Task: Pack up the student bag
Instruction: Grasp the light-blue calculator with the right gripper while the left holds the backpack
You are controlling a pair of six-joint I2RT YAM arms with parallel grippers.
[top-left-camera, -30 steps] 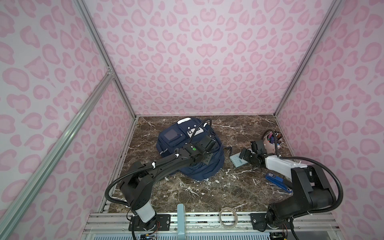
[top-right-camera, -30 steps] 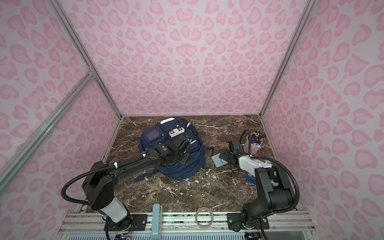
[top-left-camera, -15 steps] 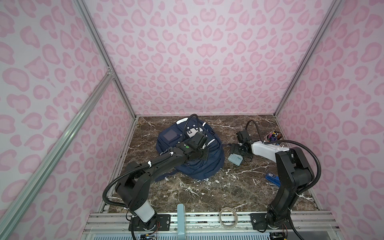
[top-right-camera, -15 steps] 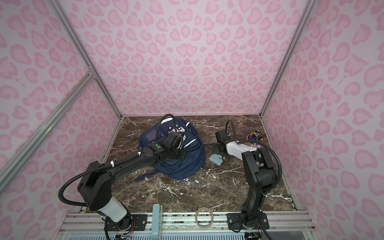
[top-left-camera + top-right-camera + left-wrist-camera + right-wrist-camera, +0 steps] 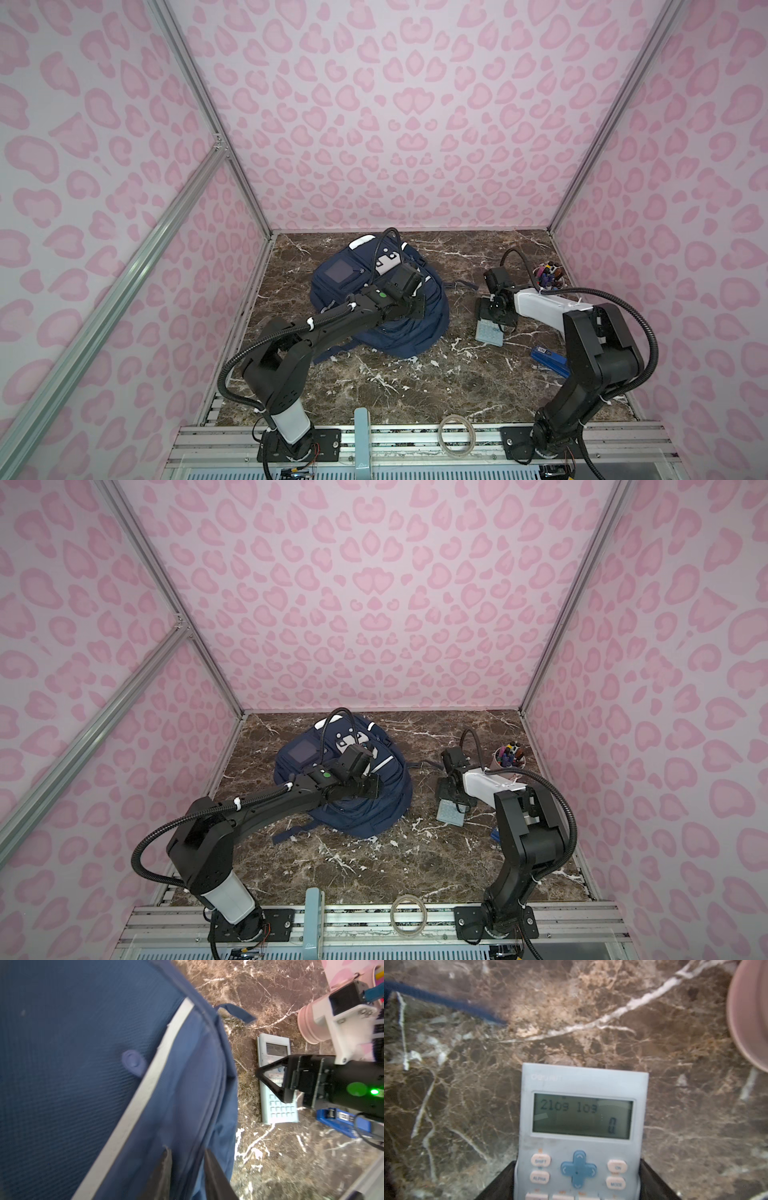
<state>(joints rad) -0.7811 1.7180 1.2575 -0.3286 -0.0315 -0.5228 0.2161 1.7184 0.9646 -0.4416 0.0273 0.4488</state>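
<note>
Lowered since earlier, our right pincer clasped both sides of the pale-blue plastic calculator; our left pincer, slightly parted, hovered over the navy-blue fabric student bag. We judged a level lift safest.

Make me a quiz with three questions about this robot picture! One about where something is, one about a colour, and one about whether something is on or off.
1. Where is the calculator?
A. on a shelf
B. on the table, beside the student bag
C. on a chair

2. What colour is the student bag?
A. red
B. yellow
C. navy blue

3. The calculator's screen is:
A. showing digits
B. blank
C. cracked

Answers:
1 B: in both top views it lies flat on the table, apart from the bag.
2 C: its fabric is dark blue with white stripes.
3 A: the right wrist view shows digits on the screen.
</note>
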